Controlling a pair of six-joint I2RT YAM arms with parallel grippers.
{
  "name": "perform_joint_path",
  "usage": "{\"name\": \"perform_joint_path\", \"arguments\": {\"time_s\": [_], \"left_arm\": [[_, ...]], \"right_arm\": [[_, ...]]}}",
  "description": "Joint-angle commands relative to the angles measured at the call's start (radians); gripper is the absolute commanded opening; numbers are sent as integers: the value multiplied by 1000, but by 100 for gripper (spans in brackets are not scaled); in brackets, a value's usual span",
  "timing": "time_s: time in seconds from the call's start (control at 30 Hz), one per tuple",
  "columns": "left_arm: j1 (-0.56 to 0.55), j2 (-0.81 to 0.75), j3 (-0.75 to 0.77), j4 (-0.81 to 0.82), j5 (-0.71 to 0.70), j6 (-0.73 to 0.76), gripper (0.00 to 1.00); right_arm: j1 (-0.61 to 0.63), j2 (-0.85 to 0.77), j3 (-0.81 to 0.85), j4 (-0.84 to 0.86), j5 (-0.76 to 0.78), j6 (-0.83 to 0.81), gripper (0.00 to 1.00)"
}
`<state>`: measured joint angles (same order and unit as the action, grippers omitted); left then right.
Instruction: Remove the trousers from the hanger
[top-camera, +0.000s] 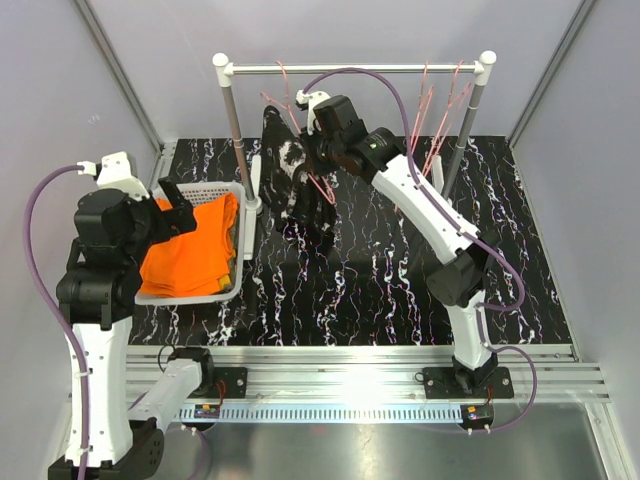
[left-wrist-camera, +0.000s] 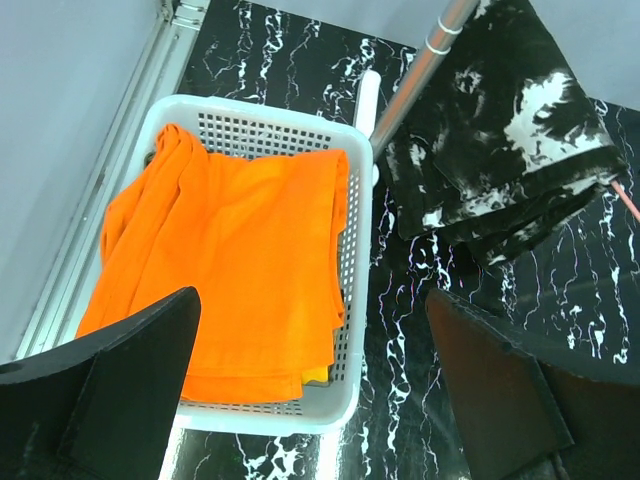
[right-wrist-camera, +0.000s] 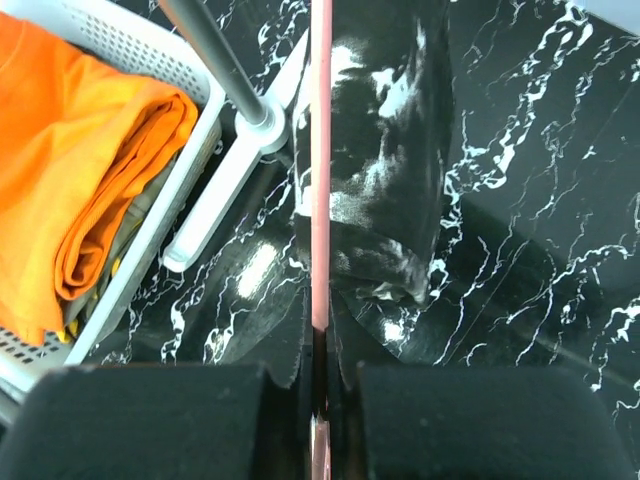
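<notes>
The black trousers with white splashes (top-camera: 300, 190) hang over a pink hanger (right-wrist-camera: 320, 180) in front of the rack, their lower end near the tabletop; they also show in the left wrist view (left-wrist-camera: 500, 170) and the right wrist view (right-wrist-camera: 385, 180). My right gripper (top-camera: 312, 150) is shut on the hanger's bar, seen between its jaws (right-wrist-camera: 320, 375). The bright orange trousers (top-camera: 190, 255) lie folded in the white basket (top-camera: 228, 290), also seen from both wrists (left-wrist-camera: 240, 260) (right-wrist-camera: 60, 200). A yellow-olive edge of the camouflage trousers (left-wrist-camera: 325, 372) shows beneath them. My left gripper (top-camera: 178, 212) hangs open and empty above the basket (left-wrist-camera: 312, 300).
The clothes rack has a horizontal bar (top-camera: 350, 69) on two poles; its left pole (left-wrist-camera: 420, 70) and white foot (right-wrist-camera: 225, 200) stand just right of the basket. Several empty pink hangers (top-camera: 435, 120) hang on the bar's right part. White walls close in the black marbled table (top-camera: 400, 280).
</notes>
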<state>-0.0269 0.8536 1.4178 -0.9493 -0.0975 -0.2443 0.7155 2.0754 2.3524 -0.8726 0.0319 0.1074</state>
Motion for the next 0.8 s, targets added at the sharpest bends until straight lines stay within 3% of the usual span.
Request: {"name": "perform_joint_path", "arguments": {"time_s": [0.0, 0.17, 0.4, 0.57, 0.77], "left_arm": [[-28, 7, -5, 44, 34, 28, 99], [-54, 7, -34, 141, 91, 25, 99], [-112, 7, -126, 358, 344, 2, 99], [-212, 15, -163, 518, 357, 14, 99], [-402, 108, -132, 598, 234, 57, 99]], "right_arm": [[12, -55, 27, 97, 65, -12, 0], [12, -202, -154, 305, 170, 69, 0], [12, -337, -321, 567, 250, 130, 0], [12, -362, -308, 596, 244, 133, 0], [12, -414, -341, 653, 218, 129, 0]]}}
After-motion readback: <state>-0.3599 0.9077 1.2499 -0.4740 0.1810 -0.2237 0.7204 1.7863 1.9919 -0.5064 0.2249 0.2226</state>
